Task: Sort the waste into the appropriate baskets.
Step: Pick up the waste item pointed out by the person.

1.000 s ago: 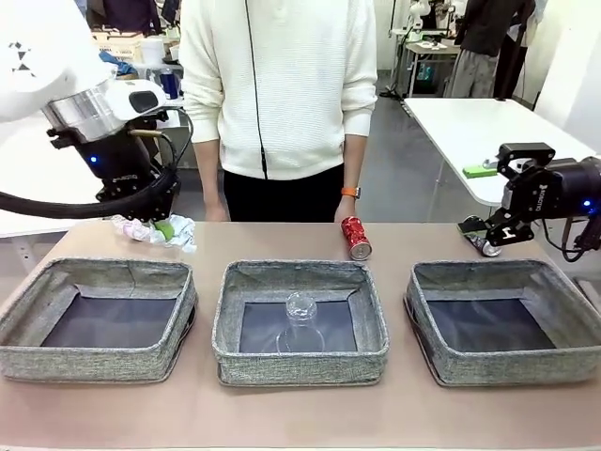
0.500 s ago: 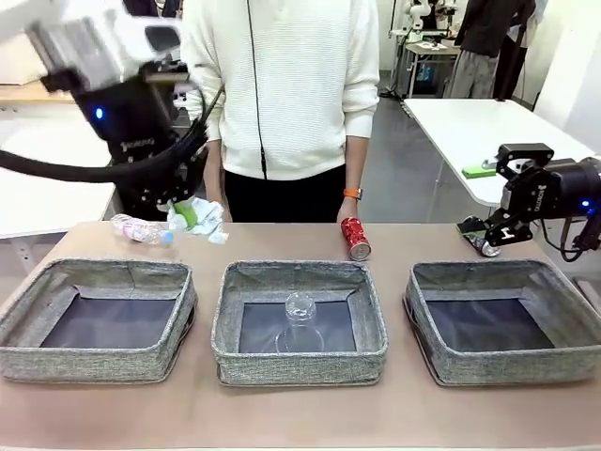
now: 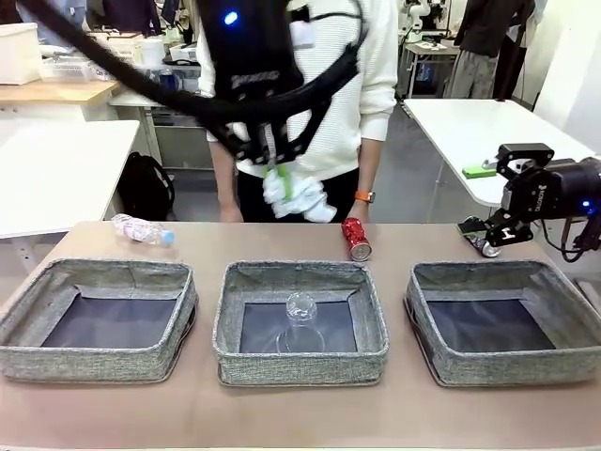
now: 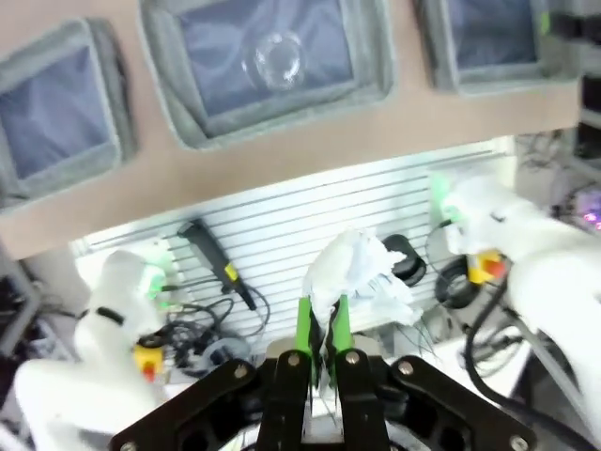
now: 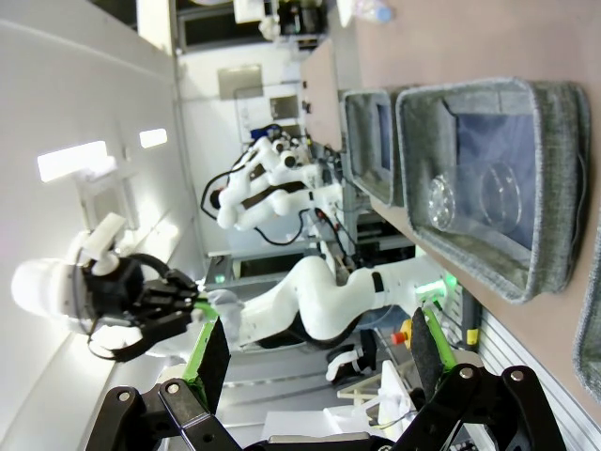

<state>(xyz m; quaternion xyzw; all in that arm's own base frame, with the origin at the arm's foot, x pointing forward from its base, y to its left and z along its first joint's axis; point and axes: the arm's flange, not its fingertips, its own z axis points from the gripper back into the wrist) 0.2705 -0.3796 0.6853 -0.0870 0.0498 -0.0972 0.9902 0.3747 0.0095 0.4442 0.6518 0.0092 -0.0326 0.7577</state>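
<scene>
- Since a second ago, the left arm has risen from the far left of the bench (image 3: 394, 413) and swung toward the middle, taking the paper ball (image 3: 299, 195) with it.
- Left jaws are clenched on the ball's upper edge, and the green pads (image 4: 302, 324) pinch a fold of it.
- The ball hangs in the air before the person's torso, behind the middle basket (image 3: 300, 273) and not yet over any basket floor.
- Right jaws have not moved; they stand spread and empty well above the bench.
- The bottle (image 3: 141, 229) and red can (image 3: 356, 238) lie where they were.
- The pick looks done, while the carry and drop remain. The middle basket already holds the clear plastic cup (image 3: 300, 315), so the paper likely belongs elsewhere.
- The paper is light, creased and irregular, and it dangles loosely from a small pinch, so it could slip.
- The baskets have soft grey woven walls and dark flat floors.
- The cans are rigid cylinders that might roll, and the bottle is thin clear plastic.
</scene>
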